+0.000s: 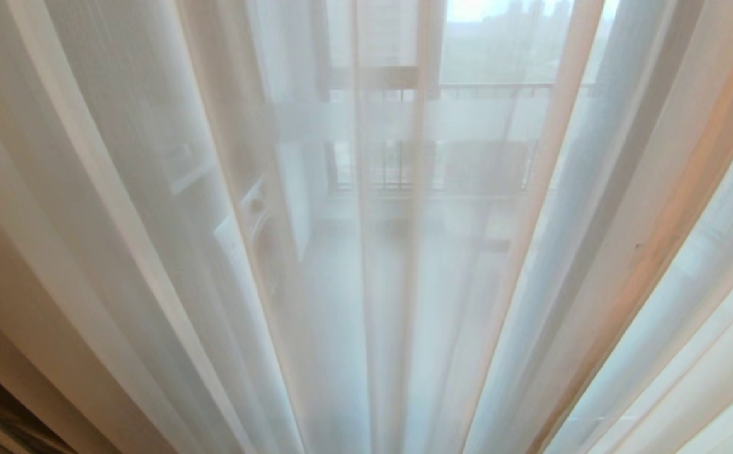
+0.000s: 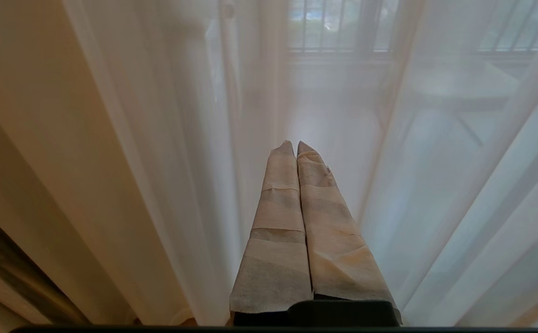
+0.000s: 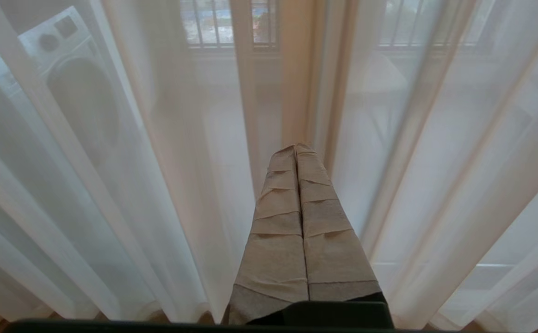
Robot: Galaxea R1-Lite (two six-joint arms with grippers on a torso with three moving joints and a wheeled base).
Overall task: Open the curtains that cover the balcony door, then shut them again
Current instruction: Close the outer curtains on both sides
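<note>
While sheers (image 1: 152, 189) fill head view, no hands visible | left hand (image 2: 292, 144) pinched empty | right hand (image 3: 295, 147) pinched empty; washer (image 3: 72, 88) behind sheers there, and faintly in head view.

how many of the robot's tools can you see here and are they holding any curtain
2. The left tool shows only in the left wrist view, shut and empty before the sheer curtains. The right tool shows only in the right wrist view, likewise shut. Neither appears in the head view.

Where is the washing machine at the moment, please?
The washing machine is behind the sheer curtains, out on the balcony, showing through the fabric in the right wrist view, off to one side of the shut right gripper.
</note>
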